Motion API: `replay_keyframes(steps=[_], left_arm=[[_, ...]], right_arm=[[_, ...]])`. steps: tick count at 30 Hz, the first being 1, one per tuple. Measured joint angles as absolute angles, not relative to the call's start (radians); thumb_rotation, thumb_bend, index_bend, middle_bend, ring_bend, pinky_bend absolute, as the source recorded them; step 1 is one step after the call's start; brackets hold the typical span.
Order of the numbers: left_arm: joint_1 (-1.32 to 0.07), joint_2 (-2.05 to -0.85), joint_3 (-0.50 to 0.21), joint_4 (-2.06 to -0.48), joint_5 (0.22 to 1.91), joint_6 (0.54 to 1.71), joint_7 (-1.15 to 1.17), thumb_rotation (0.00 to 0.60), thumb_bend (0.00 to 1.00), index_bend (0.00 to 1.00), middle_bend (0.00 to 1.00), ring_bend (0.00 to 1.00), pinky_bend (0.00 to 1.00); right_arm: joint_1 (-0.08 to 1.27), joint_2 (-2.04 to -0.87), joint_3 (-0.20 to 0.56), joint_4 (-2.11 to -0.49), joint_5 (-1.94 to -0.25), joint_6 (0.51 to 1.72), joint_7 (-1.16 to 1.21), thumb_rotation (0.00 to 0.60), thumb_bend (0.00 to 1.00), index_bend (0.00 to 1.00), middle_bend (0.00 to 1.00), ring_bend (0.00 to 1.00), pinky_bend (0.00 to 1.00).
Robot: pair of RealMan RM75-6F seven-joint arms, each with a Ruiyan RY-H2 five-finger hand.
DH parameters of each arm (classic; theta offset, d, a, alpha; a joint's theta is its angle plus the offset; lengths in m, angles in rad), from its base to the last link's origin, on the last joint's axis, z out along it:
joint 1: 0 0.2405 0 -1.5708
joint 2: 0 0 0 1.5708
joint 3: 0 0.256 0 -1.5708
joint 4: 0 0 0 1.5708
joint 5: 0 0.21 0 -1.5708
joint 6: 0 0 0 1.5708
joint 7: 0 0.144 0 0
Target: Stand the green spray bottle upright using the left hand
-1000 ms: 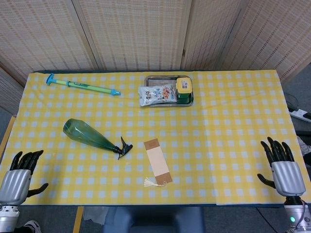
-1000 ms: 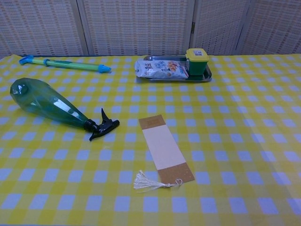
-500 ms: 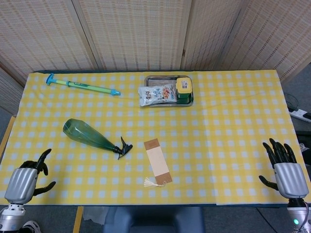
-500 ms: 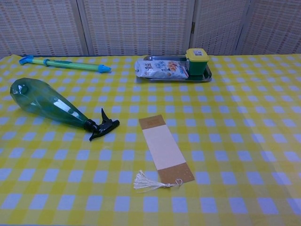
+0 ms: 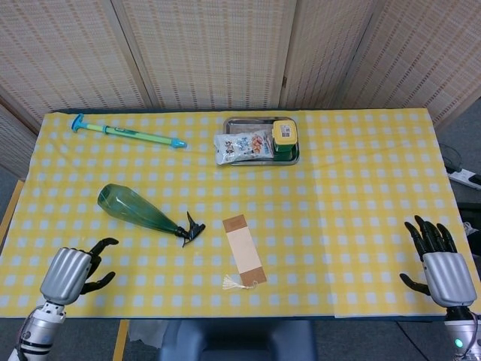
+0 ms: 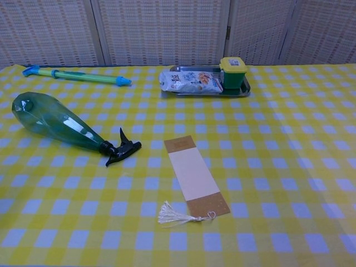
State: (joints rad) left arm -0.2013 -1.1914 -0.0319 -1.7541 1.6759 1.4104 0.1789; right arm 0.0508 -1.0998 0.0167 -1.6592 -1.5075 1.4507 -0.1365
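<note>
A table covered in a yellow-and-white checked cloth carries a green spray bottle lying on its side, a bookmark with a tassel beside it, a green-and-blue water squirter near the far edge, and a metal tray.

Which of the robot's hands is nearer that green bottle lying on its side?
The left hand: it is just below the green spray bottle, apart from it. The right hand sits at the table's near right corner.

Left hand: raised at near left edge, fingers apart, holding nothing. Right hand: near right edge, fingers spread upward, empty.
</note>
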Motion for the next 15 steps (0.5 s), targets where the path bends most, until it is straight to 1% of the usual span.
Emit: replay_keyframes(steps=[2, 4, 5, 10, 15], left_arm=[[-0.225, -1.202, -0.044, -1.765, 1.667, 1.376, 0.224, 0.600, 0.24, 0.36, 1.00, 1.00, 1.00], [-0.244, -1.207, -0.052, -1.776, 1.650, 1.338, 0.263, 0.600, 0.24, 0.31, 1.00, 1.00, 1.00], [-0.258, -1.209, -0.059, -1.785, 1.631, 1.310, 0.291, 0.600, 0.24, 0.31, 1.00, 1.00, 1.00], [-0.327, -1.244, -0.104, -1.808, 1.546, 1.229, 0.380, 0.600, 0.24, 0.36, 1.00, 1.00, 1.00], [-0.380, -1.312, -0.127, -1.772, 1.506, 1.182, 0.427, 0.600, 0.24, 0.39, 1.00, 1.00, 1.00]], right_arm=[[0.051, -1.098, 0.017, -1.660, -1.509, 1.452, -0.131, 0.600, 0.20, 0.00, 0.00, 0.00, 0.00], [0.049, -1.095, 0.018, -1.661, -1.514, 1.460, -0.117, 0.600, 0.20, 0.00, 0.00, 0.00, 0.00], [0.048, -1.093, 0.019, -1.661, -1.516, 1.465, -0.108, 0.600, 0.20, 0.00, 0.00, 0.00, 0.00], [0.028, -1.071, 0.035, -1.660, -1.527, 1.533, -0.028, 0.600, 0.20, 0.00, 0.00, 0.00, 0.00], [-0.002, -1.047, 0.049, -1.647, -1.558, 1.626, 0.083, 0.600, 0.20, 0.00, 0.00, 0.00, 0.00]])
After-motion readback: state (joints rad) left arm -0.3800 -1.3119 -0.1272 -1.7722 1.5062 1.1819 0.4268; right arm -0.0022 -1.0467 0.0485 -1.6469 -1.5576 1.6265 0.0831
